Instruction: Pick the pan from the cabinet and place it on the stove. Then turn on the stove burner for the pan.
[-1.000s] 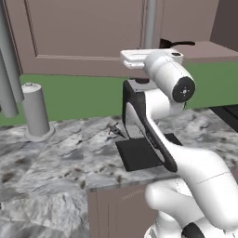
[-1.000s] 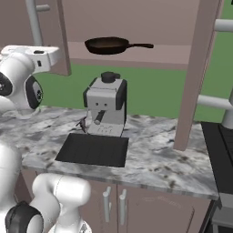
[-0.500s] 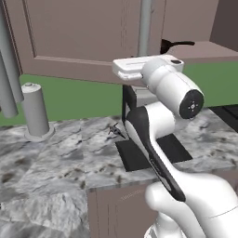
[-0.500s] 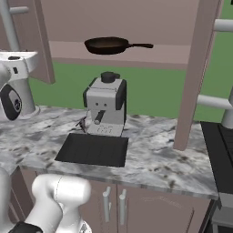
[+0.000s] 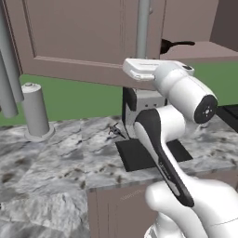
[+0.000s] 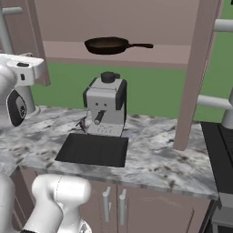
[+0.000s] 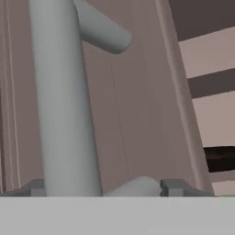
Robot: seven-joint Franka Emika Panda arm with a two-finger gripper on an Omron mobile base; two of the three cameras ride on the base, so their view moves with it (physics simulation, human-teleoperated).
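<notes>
The pan (image 6: 107, 45) lies on the open cabinet (image 6: 136, 18) shelf, its handle pointing right, above the coffee machine (image 6: 105, 105). The gripper (image 7: 103, 189), its jaws spread around the door's bar handle (image 7: 64, 101), is left of the pan.

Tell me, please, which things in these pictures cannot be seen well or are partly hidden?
- The pan: left base view, body hidden behind the cabinet door; handle shows.
- The stove: right base view, cut off by the right edge; knobs not visible.
- The gripper: hand view, the door's handle bar stands between its open fingertips.
</notes>
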